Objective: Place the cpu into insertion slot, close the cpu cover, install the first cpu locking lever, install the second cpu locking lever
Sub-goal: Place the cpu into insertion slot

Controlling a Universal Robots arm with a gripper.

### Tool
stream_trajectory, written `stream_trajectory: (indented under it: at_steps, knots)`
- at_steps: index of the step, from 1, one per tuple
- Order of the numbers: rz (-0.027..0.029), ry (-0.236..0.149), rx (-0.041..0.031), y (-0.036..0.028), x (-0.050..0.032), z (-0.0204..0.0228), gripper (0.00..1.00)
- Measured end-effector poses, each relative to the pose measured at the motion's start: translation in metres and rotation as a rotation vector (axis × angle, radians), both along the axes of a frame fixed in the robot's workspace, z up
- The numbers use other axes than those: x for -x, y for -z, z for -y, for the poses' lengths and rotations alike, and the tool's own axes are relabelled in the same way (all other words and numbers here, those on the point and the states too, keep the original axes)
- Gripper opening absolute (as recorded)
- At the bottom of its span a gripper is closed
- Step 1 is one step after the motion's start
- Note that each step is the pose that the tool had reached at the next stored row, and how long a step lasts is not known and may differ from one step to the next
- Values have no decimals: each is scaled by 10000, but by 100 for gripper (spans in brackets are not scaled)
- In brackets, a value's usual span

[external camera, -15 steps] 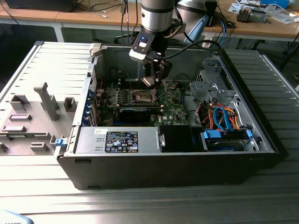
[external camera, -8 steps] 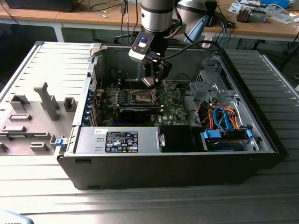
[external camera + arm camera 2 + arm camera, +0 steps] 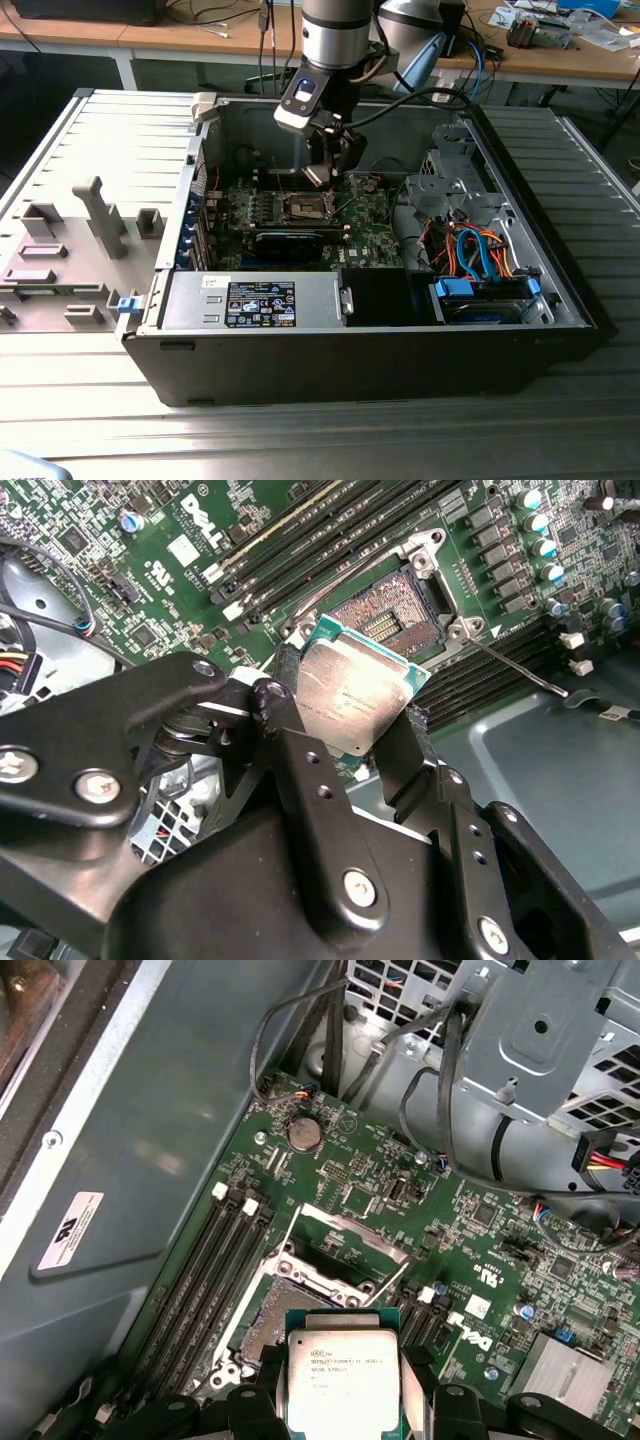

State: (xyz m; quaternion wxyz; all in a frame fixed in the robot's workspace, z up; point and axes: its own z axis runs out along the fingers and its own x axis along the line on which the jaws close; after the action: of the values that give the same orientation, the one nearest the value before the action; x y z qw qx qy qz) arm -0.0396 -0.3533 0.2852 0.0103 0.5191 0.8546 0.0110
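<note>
My gripper [image 3: 352, 712] is shut on the cpu [image 3: 350, 695], a flat square chip with a dull silver top, pinched by two opposite edges between the black fingers [image 3: 292, 742]. In the first wrist view the cpu [image 3: 343, 1380] hangs just short of the open insertion slot [image 3: 297, 1312] on the green motherboard, not touching it. The cpu cover [image 3: 352, 1234] stands raised at the slot's far edge. A thin metal locking lever [image 3: 512, 666] sticks out free beside the slot [image 3: 395, 615]. In the exterior view the gripper [image 3: 322, 176] hovers a little above the slot [image 3: 305, 208] inside the open computer case.
Black memory slots [image 3: 205, 1270] run alongside the socket. A grey drive cage [image 3: 452, 185] with orange and blue cables [image 3: 478, 255] fills the case's right side in the exterior view. Loose black cables [image 3: 445, 1080] hang near the board. A grey fixture tray [image 3: 75, 250] lies left of the case.
</note>
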Motion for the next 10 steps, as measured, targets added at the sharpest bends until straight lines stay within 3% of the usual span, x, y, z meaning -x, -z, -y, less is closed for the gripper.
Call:
stream_trajectory:
  at_steps: [10]
  knots:
    - [0,233,3,9,0,0,54]
